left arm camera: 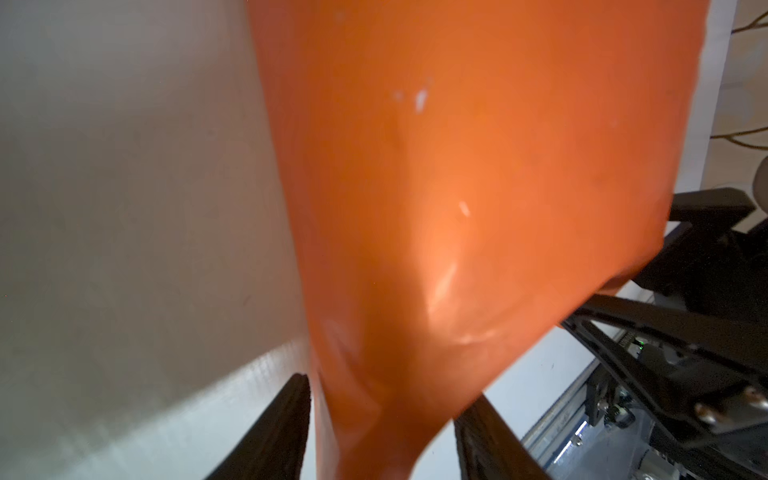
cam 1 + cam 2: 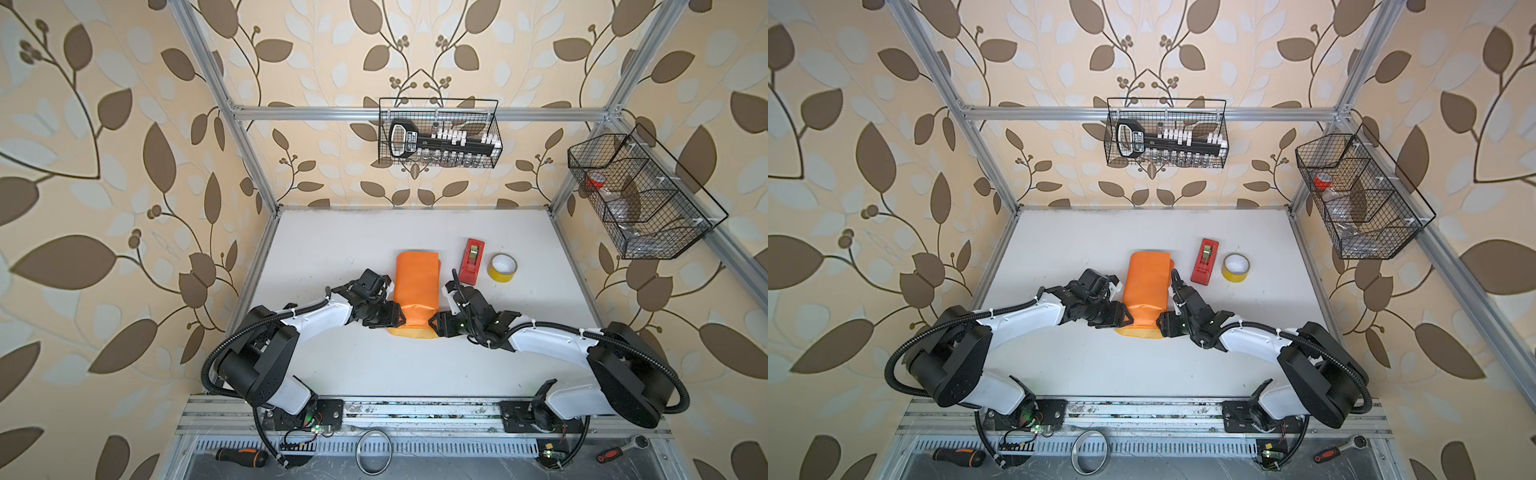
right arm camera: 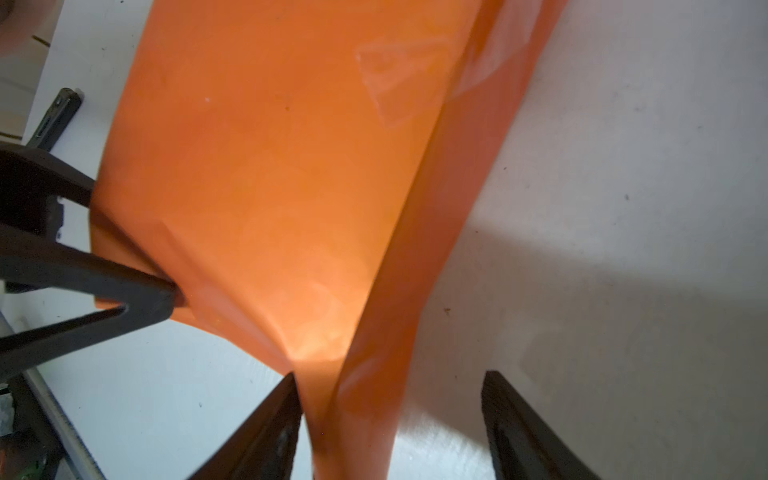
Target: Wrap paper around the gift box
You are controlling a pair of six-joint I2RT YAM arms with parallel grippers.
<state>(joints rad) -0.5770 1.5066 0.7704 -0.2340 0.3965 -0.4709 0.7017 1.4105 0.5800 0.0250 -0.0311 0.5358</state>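
Note:
The paper (image 2: 417,286) (image 2: 1148,286) lies orange side out, folded into a long tube on the white table (image 2: 332,249). A yellow-tan strip shows at its near end. The gift box is hidden inside it. My left gripper (image 2: 399,318) (image 2: 1128,318) is at the near left corner of the tube. In the left wrist view this gripper (image 1: 382,415) is open, and the pinched paper (image 1: 478,166) runs between its jaws. My right gripper (image 2: 434,322) (image 2: 1160,322) is at the near right corner. There the gripper (image 3: 390,415) is open, with the paper (image 3: 270,166) against one finger and a gap to the other.
A red tape dispenser (image 2: 472,262) and a yellow tape roll (image 2: 502,268) stand just right of the paper. Wire baskets hang on the back frame (image 2: 440,133) and on the right frame (image 2: 640,195). Tools lie on the rail in front of the arms' bases.

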